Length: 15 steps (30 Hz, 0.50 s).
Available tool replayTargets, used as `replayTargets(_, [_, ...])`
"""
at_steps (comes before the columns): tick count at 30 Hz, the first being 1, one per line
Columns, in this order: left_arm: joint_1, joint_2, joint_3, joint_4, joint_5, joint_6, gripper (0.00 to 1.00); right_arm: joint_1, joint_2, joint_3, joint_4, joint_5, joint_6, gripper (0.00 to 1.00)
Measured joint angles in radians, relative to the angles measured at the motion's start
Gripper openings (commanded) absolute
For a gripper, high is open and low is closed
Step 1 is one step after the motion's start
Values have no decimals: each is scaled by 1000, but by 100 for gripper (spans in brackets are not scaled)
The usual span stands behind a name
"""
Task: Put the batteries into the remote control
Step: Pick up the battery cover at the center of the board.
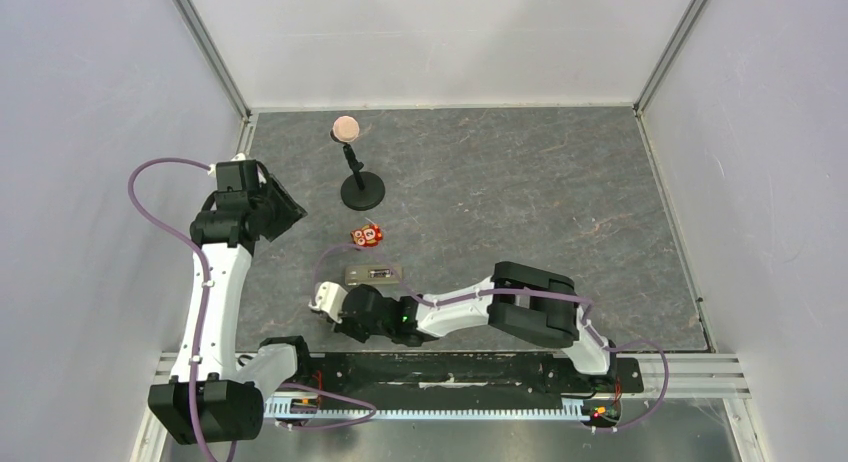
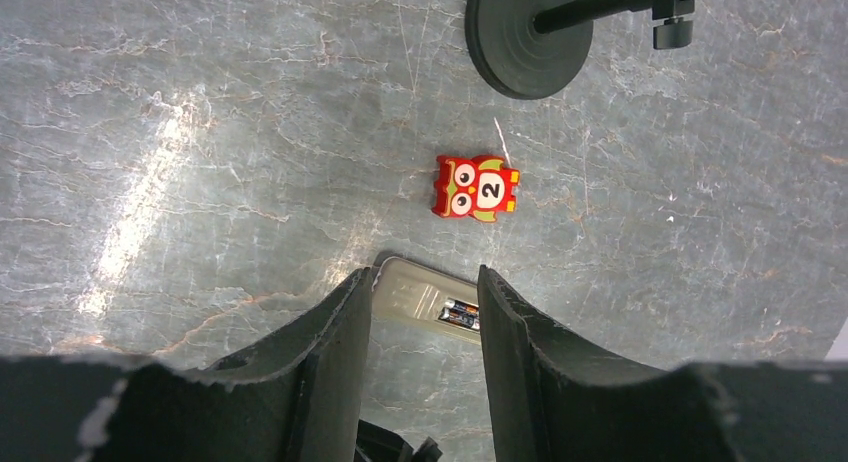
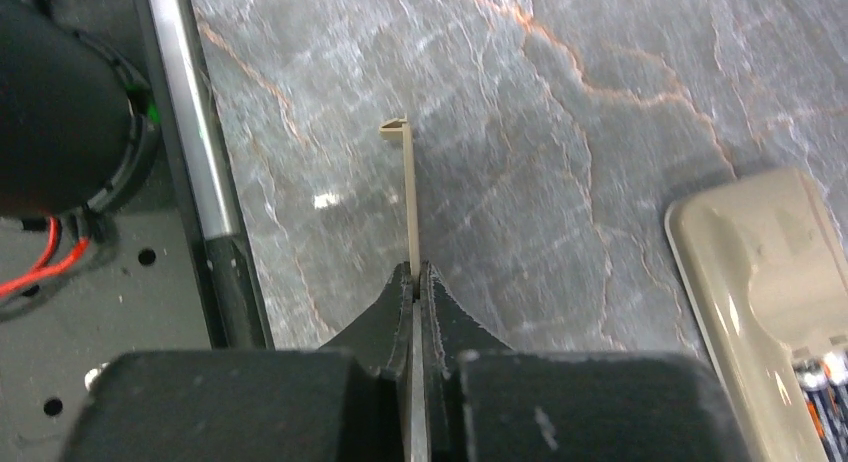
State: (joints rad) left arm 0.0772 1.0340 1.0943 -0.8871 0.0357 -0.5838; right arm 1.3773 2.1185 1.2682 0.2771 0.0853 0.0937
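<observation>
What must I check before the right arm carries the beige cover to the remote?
1. Grip on the cover: ok, the right gripper is shut on its thin edge.
2. The batteries in the remote control: ok, they show in its open bay.
3. The batteries fully seated: cannot tell.
4. The remote control back side up: ok.
5. The left gripper out of the way: ok, open and empty.
6. The red owl toy apart from the remote control: ok.
</observation>
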Motion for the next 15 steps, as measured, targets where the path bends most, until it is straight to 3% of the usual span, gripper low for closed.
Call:
replayTargets(9, [0,-16,-68,13,79,3,50,-6,-198,-233,18,90,18,0])
replayTargets(15, [0,-43,-178,103,269,-2,50,-43,-420,-363,15,236,108,0])
